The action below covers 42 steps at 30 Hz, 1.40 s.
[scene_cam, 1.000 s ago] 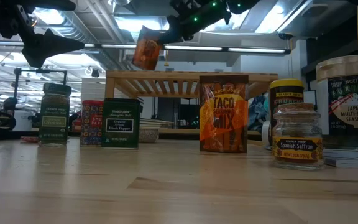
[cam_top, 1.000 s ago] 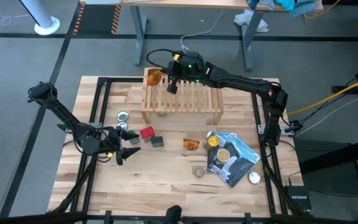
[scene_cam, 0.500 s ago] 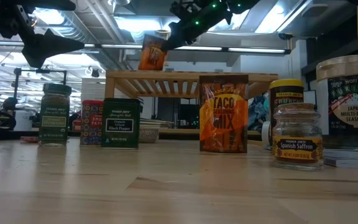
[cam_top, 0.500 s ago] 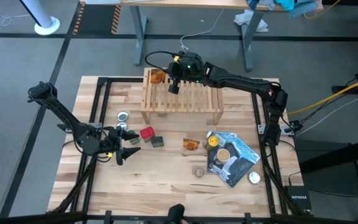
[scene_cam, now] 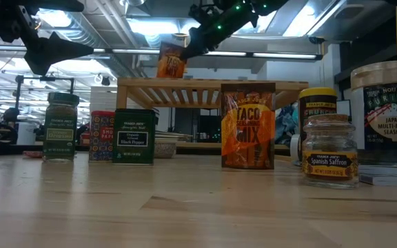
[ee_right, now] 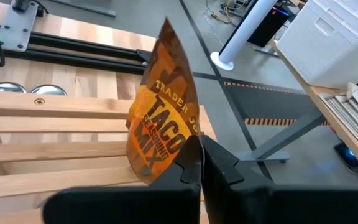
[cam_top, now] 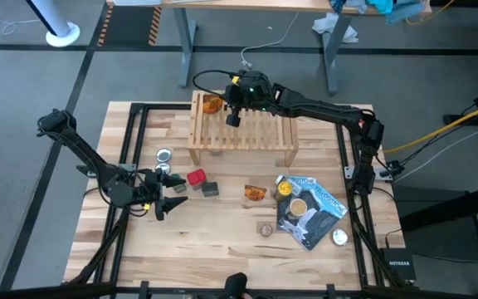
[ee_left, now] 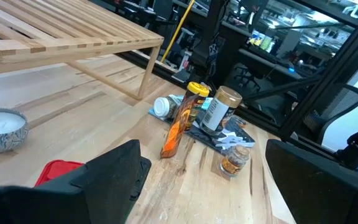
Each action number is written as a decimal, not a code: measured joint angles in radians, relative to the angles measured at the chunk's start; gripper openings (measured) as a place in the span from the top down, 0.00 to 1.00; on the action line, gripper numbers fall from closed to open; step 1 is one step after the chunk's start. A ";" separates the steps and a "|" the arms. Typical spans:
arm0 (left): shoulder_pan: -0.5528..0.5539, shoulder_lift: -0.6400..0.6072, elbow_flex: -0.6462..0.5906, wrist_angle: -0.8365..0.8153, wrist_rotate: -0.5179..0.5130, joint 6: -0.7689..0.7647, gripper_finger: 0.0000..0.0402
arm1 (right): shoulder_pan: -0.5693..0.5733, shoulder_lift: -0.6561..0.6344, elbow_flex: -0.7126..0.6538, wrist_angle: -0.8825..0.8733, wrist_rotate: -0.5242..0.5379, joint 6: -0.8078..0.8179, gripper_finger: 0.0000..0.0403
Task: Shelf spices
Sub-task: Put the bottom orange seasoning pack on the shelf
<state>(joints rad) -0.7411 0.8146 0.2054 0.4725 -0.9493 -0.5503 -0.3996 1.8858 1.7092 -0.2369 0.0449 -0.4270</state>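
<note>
My right gripper point(cam_top: 226, 104) is over the far-left corner of the shelf point(cam_top: 243, 129), a low light-wood slat rack, and is shut on an orange crinkly taco-mix packet point(cam_top: 212, 102). My left gripper point(cam_top: 169, 203) waits open above the table's left side, near a red-capped jar point(cam_top: 196, 177) and a dark square tin point(cam_top: 211, 188). A second orange packet point(cam_top: 256, 193) stands on its lower edge on the table. A tan-capped jar point(cam_top: 265, 229), a yellow-capped jar point(cam_top: 285, 188) and a white-capped jar point(cam_top: 339, 237) are on the right. My right gripper pinches the orange packet between its two fingers at an upper side edge point(ee_right: 190, 144), near the top corner point(scene_cam: 182, 51). The fingers come slanting down from the table's right. The packet stands nearly upright with its lower edge point(scene_cam: 170, 76) at the shelf's slats; whether it touches them I cannot tell.
Two flat silver discs point(cam_top: 163, 155) lie left of the shelf, by the left gripper. A blue-and-black glossy book or magazine lies at the right, under the yellow-capped jar. In the low view a green-capped jar point(scene_cam: 59, 127) stands beside the red jar and the tin point(scene_cam: 134, 136).
The right gripper has turned the orange packet from tilted to nearly upright and brought it down over the shelf's far-left corner, shifting slightly toward the table's right. It has stayed shut on the packet.
</note>
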 joint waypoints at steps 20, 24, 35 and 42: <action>0.000 0.000 0.000 -0.022 0.000 -0.014 0.15 | 0.000 0.000 0.000 0.004 0.000 0.001 0.84; 0.000 0.000 0.000 -0.022 0.000 -0.014 0.15 | 0.000 0.000 -0.001 0.010 0.000 -0.015 0.84; 0.000 0.000 0.000 -0.022 0.000 -0.012 0.15 | 0.000 -0.002 -0.001 0.086 0.021 -0.030 0.84; 0.000 0.000 0.000 -0.022 0.000 -0.011 0.15 | 0.001 -0.007 -0.001 0.076 0.104 -0.031 0.84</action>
<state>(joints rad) -0.7410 0.8146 0.2054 0.4507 -0.9493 -0.5614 -0.3988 1.8792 1.7081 -0.1612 0.1493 -0.4580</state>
